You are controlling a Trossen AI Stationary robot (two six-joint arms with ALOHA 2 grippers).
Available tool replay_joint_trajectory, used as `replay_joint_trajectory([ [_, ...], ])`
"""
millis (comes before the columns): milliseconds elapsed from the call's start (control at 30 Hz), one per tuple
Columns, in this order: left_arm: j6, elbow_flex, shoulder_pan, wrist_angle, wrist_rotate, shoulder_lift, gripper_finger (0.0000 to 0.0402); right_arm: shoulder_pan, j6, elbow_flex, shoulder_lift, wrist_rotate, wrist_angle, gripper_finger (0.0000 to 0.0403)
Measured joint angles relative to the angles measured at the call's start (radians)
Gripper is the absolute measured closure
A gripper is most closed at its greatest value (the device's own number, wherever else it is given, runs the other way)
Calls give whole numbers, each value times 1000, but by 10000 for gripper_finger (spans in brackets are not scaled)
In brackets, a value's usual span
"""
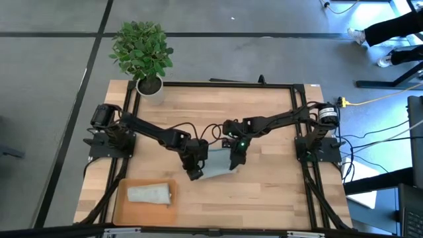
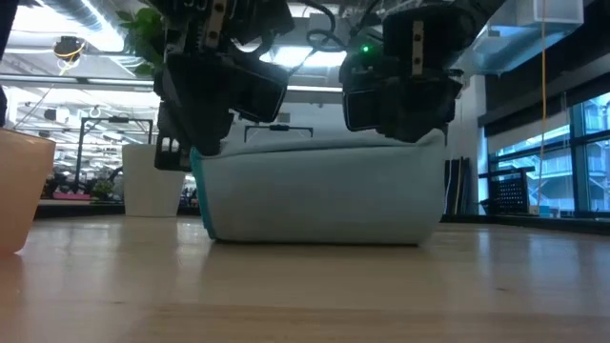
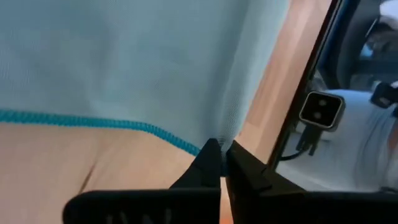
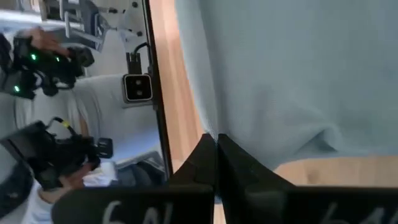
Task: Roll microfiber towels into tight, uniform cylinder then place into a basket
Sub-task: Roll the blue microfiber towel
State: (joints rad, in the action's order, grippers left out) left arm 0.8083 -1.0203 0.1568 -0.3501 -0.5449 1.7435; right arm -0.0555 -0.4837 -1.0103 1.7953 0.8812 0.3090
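both pincers are down at mid-surface, side by side, each clamped on an edge of the light blue towel (image 1: 217, 165). left pincer (image 1: 194, 173) has its fingers (image 3: 208, 163) pressed together on the towel's corner, right where the teal stitched hem (image 3: 93, 122) runs in; wood shows on the near side of that hem. right pincer (image 1: 234, 162) has its fingers (image 4: 205, 154) closed the same way on the towel's opposite edge, cloth bunching slightly beside the tips.

from the low view the towel (image 2: 324, 191) hangs between the two pincers as a folded-over slab, top edge lifted, rounded bottom resting on the wooden surface (image 2: 305, 295), the teal hem showing down the end under the left pincer (image 2: 195, 143). the right pincer (image 2: 405, 114) sits on the other top corner.

well off from the left pincer, toward the surface's near left corner, the orange-tan basket (image 1: 122, 208) holds one rolled pale grey-green towel (image 1: 149, 194), lying flat inside it. far beyond the left pincer, at the back left corner, a white pot with a leafy plant (image 1: 142, 51). a person's legs (image 1: 390, 30) show on the floor far past the right arm's base.
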Motion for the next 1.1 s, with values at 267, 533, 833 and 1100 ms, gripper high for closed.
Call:
replay_joint_trajectory([
  [267,103,4,-33,-25,28,2,401,-8,-142,1,91,14,-40,400],
  [533,102,6,-28,-56,181,2,401,-8,-189,2,110,-119,-45,400],
  [833,99,6,-29,-65,228,2,401,-8,-220,2,110,-227,-42,397],
  [1100,98,5,-28,-69,388,2,401,-8,-214,2,115,-266,-30,396],
])
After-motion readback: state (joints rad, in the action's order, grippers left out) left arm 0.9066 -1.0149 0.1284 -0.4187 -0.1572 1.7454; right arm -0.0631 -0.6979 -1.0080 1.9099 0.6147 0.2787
